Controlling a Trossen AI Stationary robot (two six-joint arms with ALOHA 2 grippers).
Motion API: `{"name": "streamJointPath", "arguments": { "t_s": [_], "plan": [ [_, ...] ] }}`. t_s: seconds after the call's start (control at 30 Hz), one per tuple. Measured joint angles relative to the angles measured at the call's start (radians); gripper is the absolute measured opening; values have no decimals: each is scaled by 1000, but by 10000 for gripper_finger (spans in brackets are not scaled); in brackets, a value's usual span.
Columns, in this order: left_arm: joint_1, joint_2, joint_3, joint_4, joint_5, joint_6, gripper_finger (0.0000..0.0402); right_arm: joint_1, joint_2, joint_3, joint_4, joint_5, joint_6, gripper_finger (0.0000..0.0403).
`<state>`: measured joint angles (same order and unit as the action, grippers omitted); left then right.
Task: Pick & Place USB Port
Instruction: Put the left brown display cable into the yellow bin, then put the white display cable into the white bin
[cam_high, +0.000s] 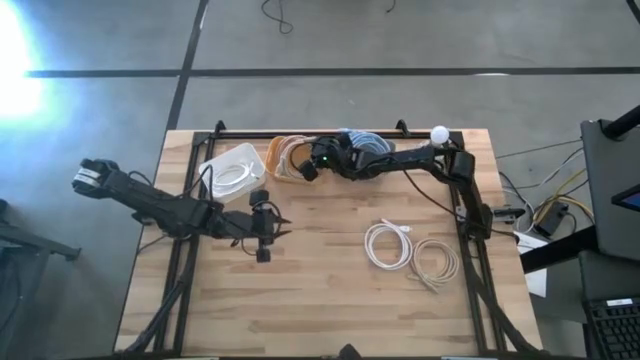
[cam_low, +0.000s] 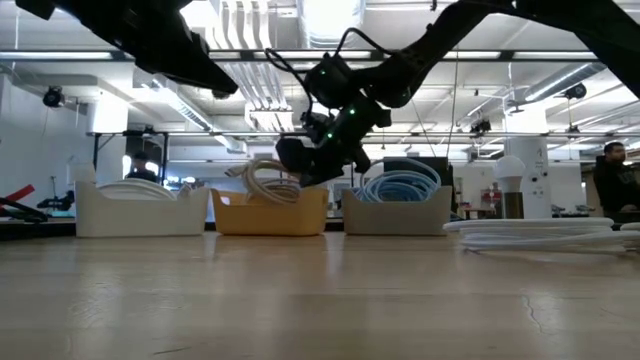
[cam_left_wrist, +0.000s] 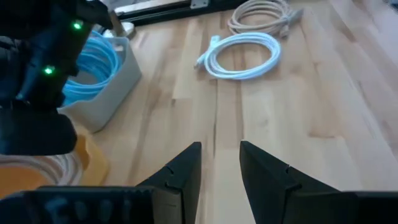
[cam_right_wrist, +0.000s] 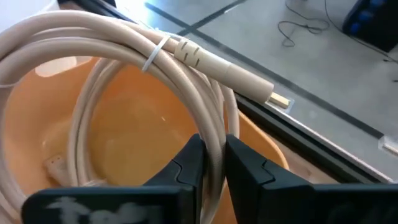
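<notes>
A beige coiled USB cable (cam_right_wrist: 124, 43), bound with a white tie, is over and partly inside the orange bin (cam_right_wrist: 130, 124) at the table's far edge. My right gripper (cam_right_wrist: 214, 158) is shut on it above that bin (cam_high: 285, 160); the low view shows the right gripper (cam_low: 300, 165) beside the coil (cam_low: 265, 180). The cable's plug (cam_right_wrist: 280, 99) sticks out past the bin's rim. My left gripper (cam_left_wrist: 221, 165) is open over bare wood at mid-table (cam_high: 268, 235), touching nothing. A white coil (cam_high: 390, 243) and a beige coil (cam_high: 436, 262) lie flat on the table's right side. My right gripper pinches several strands of the beige coil (cam_right_wrist: 214, 134) between its two fingers, on the side of the loop near the plug. The fingers come from above, slanting down across the strands. The coil stands tilted, its lower part down inside the orange bin (cam_low: 270, 212).
Three bins stand in a row at the far edge: a white one (cam_high: 232, 170) holding a white cable, the orange one, and a pale one with a blue cable (cam_high: 365, 145). A white ball (cam_high: 439, 131) sits at the far right. The table's near half (cam_high: 320, 300) is bare wood.
</notes>
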<state>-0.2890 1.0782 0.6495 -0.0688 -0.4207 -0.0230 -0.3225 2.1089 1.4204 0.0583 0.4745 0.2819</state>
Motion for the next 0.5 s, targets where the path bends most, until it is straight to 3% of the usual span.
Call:
{"name": "streamJointPath", "arguments": {
  "t_s": [0.5],
  "plan": [
    [0, 0, -4, -2, -25, -12, 122, 0, 7, 65, -97, -3, -76, 126]
  ]
}}
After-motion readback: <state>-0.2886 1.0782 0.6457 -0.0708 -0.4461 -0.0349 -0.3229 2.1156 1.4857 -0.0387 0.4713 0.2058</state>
